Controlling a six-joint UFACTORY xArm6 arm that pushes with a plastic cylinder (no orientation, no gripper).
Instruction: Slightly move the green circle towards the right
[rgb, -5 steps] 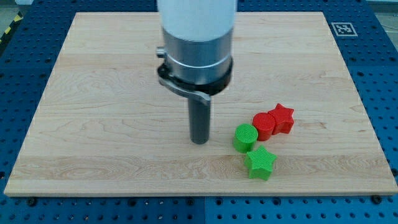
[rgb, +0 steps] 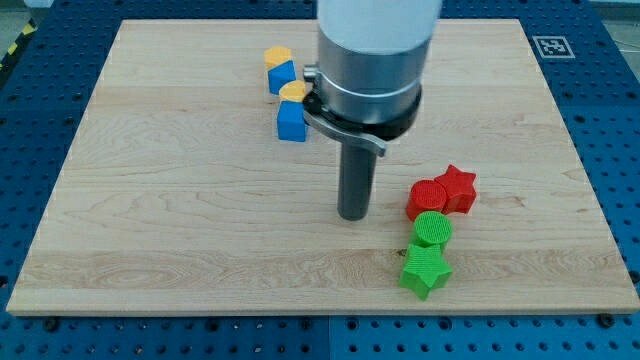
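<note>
The green circle lies on the wooden board at the lower right, touching the red circle above it and the green star below it. A red star sits against the red circle's right side. My tip rests on the board to the left of the green circle, with a clear gap between them.
Two blue blocks and two yellow-orange pieces stand at the upper middle, partly beside the arm's grey body. The wooden board lies on a blue perforated table, with a marker tag at top right.
The arm and tip have moved to the right. The green circle has shifted right, now below the red circle and above the green star. The blue and yellow blocks are now uncovered.
</note>
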